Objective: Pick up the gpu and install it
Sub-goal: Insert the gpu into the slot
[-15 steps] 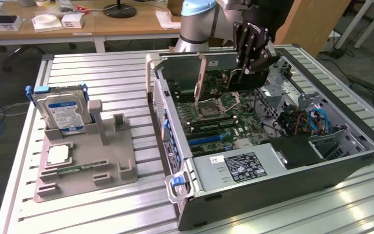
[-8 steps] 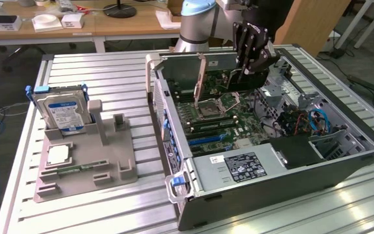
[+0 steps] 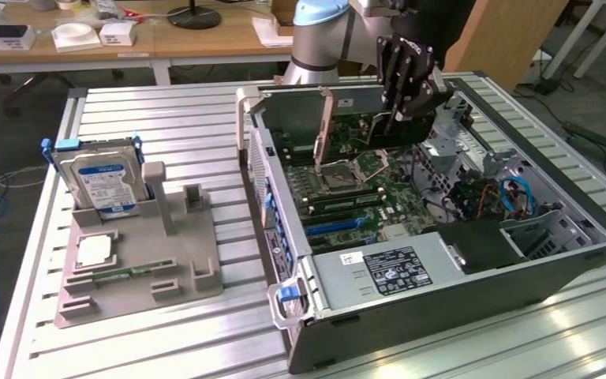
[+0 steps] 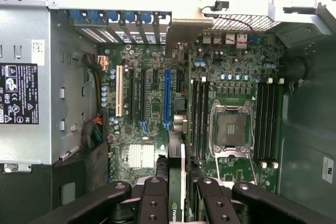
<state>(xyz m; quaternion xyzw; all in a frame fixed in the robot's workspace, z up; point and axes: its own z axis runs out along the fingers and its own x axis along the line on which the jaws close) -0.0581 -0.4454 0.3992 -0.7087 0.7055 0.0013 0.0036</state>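
The pincer (image 3: 403, 101) pinches the gpu (image 4: 177, 182) by its upper edge, on edge above the open computer case (image 3: 555, 260) (far end, over the motherboard (image 4: 157, 103)). It looks light, stiff, fragile; edge grip suits.

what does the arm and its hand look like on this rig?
The arm is a silver-grey tube with a pale blue joint cap. The hand is black, built of jointed linkage bars with round pivot pins, seen as four dark link fingers in the wrist view. No markings are readable on either.
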